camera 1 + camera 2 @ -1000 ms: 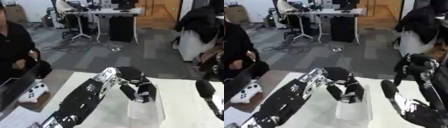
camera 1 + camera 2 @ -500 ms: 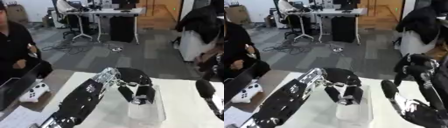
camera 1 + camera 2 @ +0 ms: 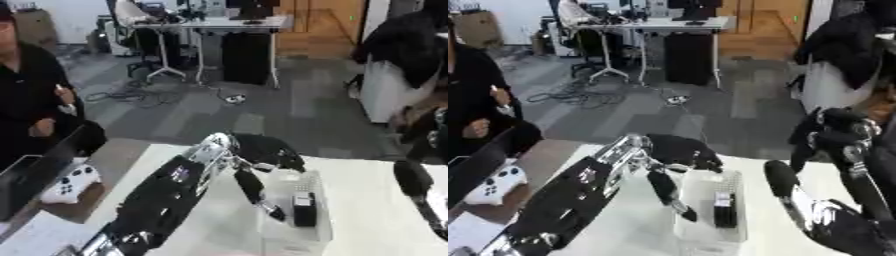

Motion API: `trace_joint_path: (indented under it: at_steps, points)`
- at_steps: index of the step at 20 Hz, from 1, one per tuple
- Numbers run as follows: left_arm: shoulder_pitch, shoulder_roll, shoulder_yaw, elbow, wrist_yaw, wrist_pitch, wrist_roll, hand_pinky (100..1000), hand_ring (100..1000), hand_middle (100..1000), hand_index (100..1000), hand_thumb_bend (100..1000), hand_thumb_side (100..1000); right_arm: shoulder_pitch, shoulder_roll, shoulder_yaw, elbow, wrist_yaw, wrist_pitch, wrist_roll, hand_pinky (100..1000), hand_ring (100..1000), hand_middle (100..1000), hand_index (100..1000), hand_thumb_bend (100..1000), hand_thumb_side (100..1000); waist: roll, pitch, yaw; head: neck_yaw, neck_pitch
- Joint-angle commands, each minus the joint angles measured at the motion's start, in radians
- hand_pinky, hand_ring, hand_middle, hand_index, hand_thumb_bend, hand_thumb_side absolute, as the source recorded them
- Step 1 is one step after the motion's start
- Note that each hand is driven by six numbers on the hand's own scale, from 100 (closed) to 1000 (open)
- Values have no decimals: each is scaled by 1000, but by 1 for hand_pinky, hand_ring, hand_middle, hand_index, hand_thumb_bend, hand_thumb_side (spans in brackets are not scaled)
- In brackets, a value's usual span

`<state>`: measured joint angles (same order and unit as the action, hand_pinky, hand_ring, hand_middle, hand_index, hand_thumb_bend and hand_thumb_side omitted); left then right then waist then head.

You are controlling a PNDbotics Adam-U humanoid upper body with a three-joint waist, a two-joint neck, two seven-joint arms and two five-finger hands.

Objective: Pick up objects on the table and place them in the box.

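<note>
A clear plastic box stands on the white table in front of me. A small black object lies inside it, near its right wall. My left arm reaches in from the lower left, and my left hand hovers over the box's far left corner. It is open, with one straight finger pointing down along the box's left side and nothing held. My right arm rises at the right edge, ending in a black rounded tip; its hand shows black fingers with silver joints.
A white game controller lies on a side table at the left, beside a dark screen. A person in black sits behind it. Office floor, desks and chairs lie beyond the table's far edge.
The black object that my left hand held over the box now lies inside it. The hand has opened and drawn back toward the box's far left corner.
</note>
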<state>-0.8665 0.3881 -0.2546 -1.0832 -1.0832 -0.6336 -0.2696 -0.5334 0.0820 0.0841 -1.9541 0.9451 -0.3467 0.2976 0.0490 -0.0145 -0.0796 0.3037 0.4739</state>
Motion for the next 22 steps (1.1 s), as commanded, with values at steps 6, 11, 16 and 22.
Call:
trace_joint_path:
  at_steps: [6,11,16,22]
  points:
    - [220,104,140,-254,426,294,314,109,310,385,613,100,726,-7,-19,-22,-27,14,21,-20,100,384,477,383,377,1000,-3,-10,30,-36,-23]
    - [391,85,220,-519,742,409,421,100,248,312,589,100,721,-10,-45,-49,-20,24,45,-50,100,382,475,382,378,1000,-16,-13,71,-55,-17]
    - [446,62,212,-702,896,374,527,100,188,267,569,100,715,-16,-61,-57,3,17,45,-78,100,367,455,360,388,1000,-32,-17,102,-72,-13]
    - [446,55,136,-828,977,260,358,100,278,390,653,100,703,-32,-80,-16,48,-97,-72,-91,100,369,443,303,433,1000,-40,-16,122,-59,-34]
